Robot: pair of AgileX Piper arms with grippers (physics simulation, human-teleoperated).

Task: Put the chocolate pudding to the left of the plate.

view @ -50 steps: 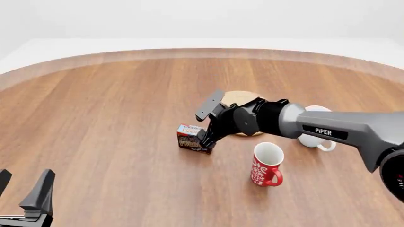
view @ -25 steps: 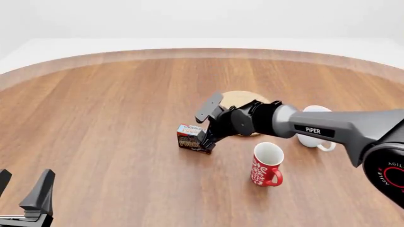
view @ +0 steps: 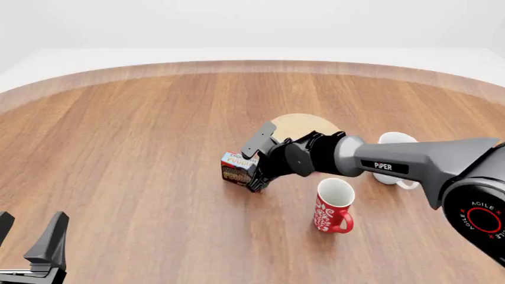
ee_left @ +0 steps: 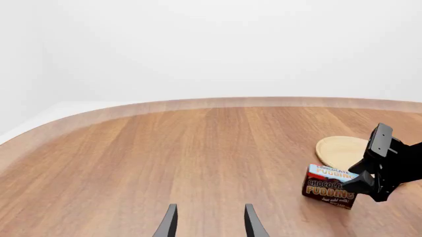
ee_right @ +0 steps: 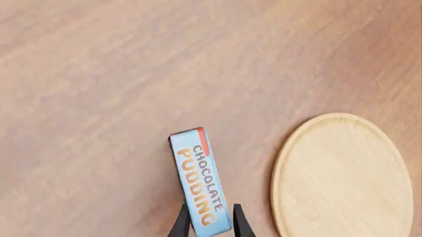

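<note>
The chocolate pudding (view: 236, 168) is a dark brown box with a light blue top, just left of and nearer than the plate (view: 304, 125), a light-wood disc. My right gripper (view: 254, 176) is shut on the box's right end. In the right wrist view the fingers (ee_right: 181, 226) pinch the blue top of the pudding (ee_right: 197, 180), with the plate (ee_right: 343, 173) beside it. The left wrist view shows the pudding (ee_left: 329, 186), the plate (ee_left: 339, 150) and the right gripper (ee_left: 364, 185). My left gripper (view: 28, 236) is open and empty at the near left, and also shows in its own wrist view (ee_left: 209, 224).
A red patterned mug (view: 332, 206) stands near the right arm's front side. A white mug (view: 394, 158) stands right of the plate, partly behind the arm. The wooden table's curved far edge (view: 252, 65) runs across the back.
My right gripper has shifted slightly towards the near left with the pudding in it, and the box now sits a little higher and tilted. More of the plate shows. The left arm has not moved.
</note>
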